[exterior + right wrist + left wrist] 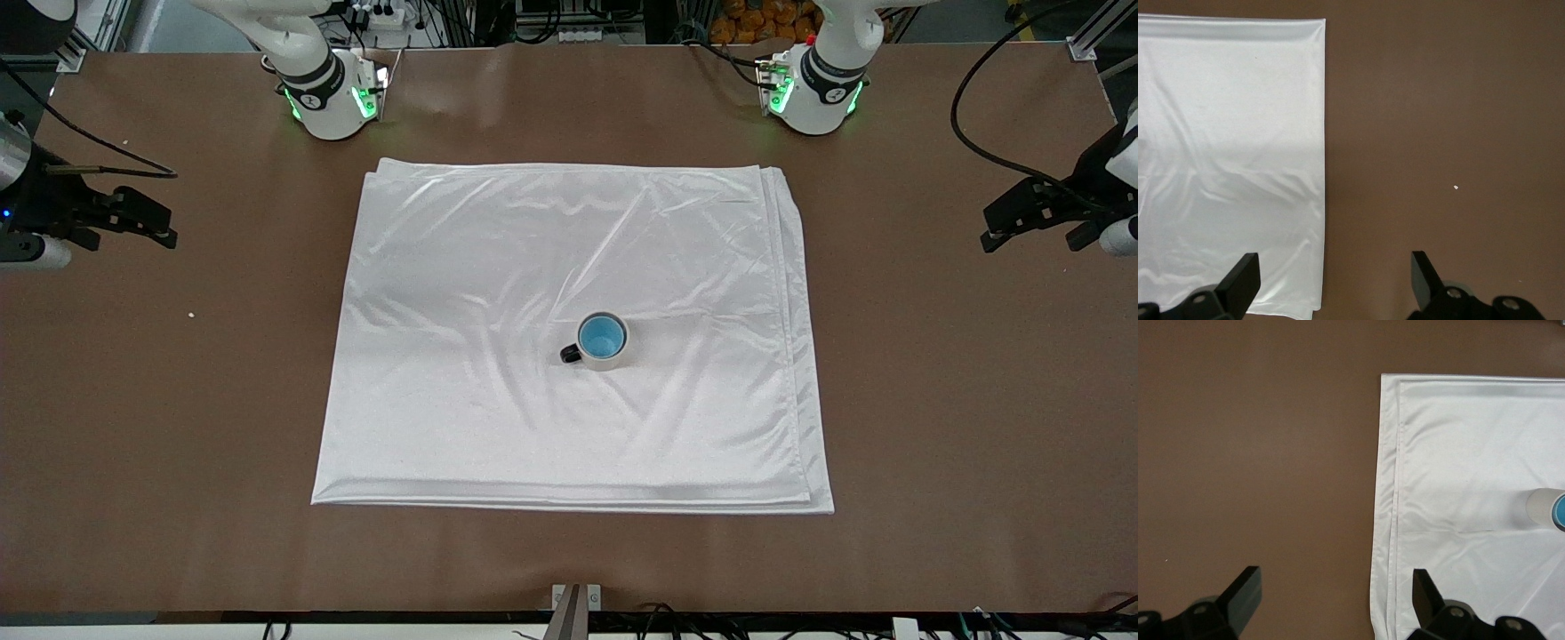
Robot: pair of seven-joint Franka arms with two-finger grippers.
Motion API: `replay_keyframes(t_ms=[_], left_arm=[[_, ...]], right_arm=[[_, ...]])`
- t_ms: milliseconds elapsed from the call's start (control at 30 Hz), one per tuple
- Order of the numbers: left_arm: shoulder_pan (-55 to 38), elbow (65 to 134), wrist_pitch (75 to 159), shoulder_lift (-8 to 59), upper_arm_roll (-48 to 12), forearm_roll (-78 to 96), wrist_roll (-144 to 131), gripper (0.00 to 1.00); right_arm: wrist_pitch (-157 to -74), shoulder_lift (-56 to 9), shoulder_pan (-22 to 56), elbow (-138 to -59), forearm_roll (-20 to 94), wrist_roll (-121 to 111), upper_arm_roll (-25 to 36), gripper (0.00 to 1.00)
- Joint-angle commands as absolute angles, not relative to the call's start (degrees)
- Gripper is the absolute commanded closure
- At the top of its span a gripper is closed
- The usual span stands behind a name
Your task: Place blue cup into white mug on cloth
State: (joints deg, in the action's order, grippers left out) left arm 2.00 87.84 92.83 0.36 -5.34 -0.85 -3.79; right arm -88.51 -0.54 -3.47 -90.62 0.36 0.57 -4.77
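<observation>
The white mug (615,360) stands upright near the middle of the cloth (498,258), its black handle (570,354) pointing toward the right arm's end of the table. The blue cup (600,337) sits inside the mug, its bright blue inside showing. My left gripper (991,228) hovers open and empty over bare table at the left arm's end, well clear of the cloth. My right gripper (169,228) hovers open and empty at the right arm's end. In the left wrist view the left gripper (1336,587) faces the cloth (1471,453), with the mug (1538,508) and cup (1560,512) at the frame's edge. The right gripper (1335,270) sees the cloth (1225,133) and bare table.
The brown table (933,400) lies bare around the cloth on all sides. A small white speck (191,314) lies on it near the right gripper, and shows as a speck (1456,187) in the right wrist view. The arm bases (333,98) stand along the table's edge farthest from the front camera.
</observation>
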Motion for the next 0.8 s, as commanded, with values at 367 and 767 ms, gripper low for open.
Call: replay_keyframes(t_ms=[367,767], left_arm=[[1.6,89.5,93.8,-1.0,-5.3,-2.5,-4.2,0.0],[1.6,89.5,93.8,-1.0,-5.3,-2.5,-4.4,0.0]], right_arm=[[-88.2,-0.4,-4.0,-90.4,-0.4,0.0,-5.0,0.0],[-88.0,0.4,-4.4,-91.1,-0.4,0.0,-4.8,0.0]])
